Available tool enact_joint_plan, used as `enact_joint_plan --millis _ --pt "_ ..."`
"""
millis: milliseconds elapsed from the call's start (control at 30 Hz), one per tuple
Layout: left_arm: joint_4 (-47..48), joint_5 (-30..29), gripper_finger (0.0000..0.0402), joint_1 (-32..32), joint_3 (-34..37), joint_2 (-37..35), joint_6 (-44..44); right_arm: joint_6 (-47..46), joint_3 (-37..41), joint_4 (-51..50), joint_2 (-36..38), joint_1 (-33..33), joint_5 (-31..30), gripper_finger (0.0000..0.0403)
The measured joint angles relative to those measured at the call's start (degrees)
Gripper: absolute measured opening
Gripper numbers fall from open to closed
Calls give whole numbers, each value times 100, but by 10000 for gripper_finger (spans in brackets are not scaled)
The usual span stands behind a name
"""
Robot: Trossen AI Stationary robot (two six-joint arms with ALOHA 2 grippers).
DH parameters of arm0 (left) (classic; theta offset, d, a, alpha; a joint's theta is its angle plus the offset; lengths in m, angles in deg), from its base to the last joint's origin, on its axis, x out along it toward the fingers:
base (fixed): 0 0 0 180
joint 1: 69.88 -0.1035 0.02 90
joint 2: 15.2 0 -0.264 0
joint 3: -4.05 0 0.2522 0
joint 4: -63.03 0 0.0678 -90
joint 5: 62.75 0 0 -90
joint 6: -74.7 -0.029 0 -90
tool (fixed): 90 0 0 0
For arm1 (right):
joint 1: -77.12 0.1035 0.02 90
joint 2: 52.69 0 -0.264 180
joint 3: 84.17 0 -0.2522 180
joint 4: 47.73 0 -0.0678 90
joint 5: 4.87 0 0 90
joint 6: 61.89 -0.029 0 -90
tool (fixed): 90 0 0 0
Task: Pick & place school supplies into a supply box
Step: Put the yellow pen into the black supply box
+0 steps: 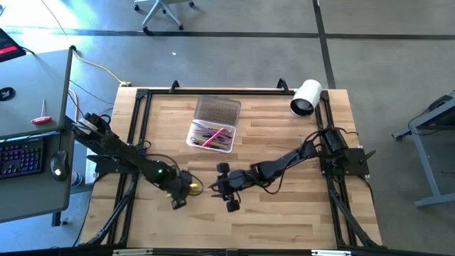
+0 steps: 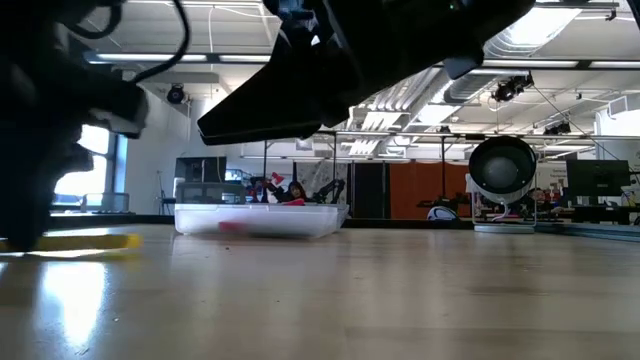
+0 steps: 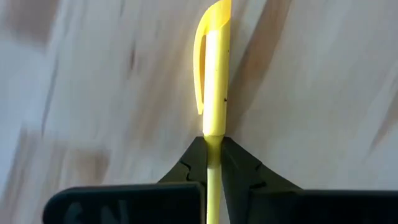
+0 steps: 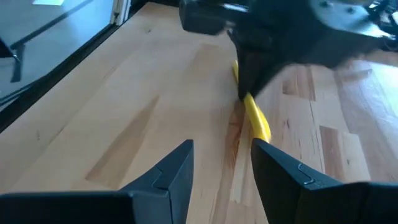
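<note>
Far left, off the worktop [image 1: 284, 213], you've got a desk w/ a keyboard [image 1: 20, 155] and mouse [image 1: 59, 165]. Your left arm reaches in from the left edge; its pincer [image 1: 179, 193] sits low at the front-middle of the worktop, narrow, closed on a yellow pen [image 3: 213, 81]. In the left wrist view the pen's thin end runs btwn the two fingers [image 3: 193, 163], capped end w/ clip sticking out ahead, over bare wood. Low view shows the pen [image 2: 95, 241] lying flat, at or just off the surface; can't tell which.

Just right of that, your right pincer [image 1: 229, 190] faces the left one, near it but apart. Its fingers [image 4: 177, 171] stand part open, nothing btwn them; right wrist view shows the same yellow pen [image 4: 255, 119] ahead, w/ the left pincer down on it.

Behind both, mid-worktop, the clear box [image 1: 213, 148] sits open, ribbed lid [image 1: 217, 109] folded back away from the arms. Pink, yellow and other pens [image 1: 208, 135] already lie inside. Box is well apart from the held pen.

Back right corner: white roll [image 1: 306, 97] on its side, dark opening facing front. Right arm's base is at the right edge, below the roll.
</note>
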Motion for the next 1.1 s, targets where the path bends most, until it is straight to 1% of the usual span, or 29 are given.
enact_joint_plan --millis 233,467,633,767,800,867,933,1000,1100 --pt "-791 -338 46 -376 -12 3 -844 -48 0 21 -1 184 -337 139" --pt "-722 -856 55 -1133 -110 -6 -1712 -247 4 173 30 553 -268 139" --pt "-653 -1303 52 -1742 -792 -10 -2909 -249 4 140 37 828 -255 139" --pt "-239 -1889 54 -2316 -1556 -19 -4061 -305 4 120 39 980 -258 139" --pt "-169 -1959 56 -2486 -1707 -20 -4325 -376 4 118 39 1010 -262 139" --pt "-109 -1847 61 -2841 -1911 -21 -4785 -511 4 96 41 1067 -267 139" --pt "-110 -1637 66 -3167 -1955 -17 -5033 -538 4 -23 42 1120 -269 139" --pt "-49 -1620 71 -3443 -1961 85 -5108 -503 4 -182 42 1162 -341 139" --pt "333 -1628 80 -3770 -1959 323 -5123 -501 4 -403 42 1181 -474 139"
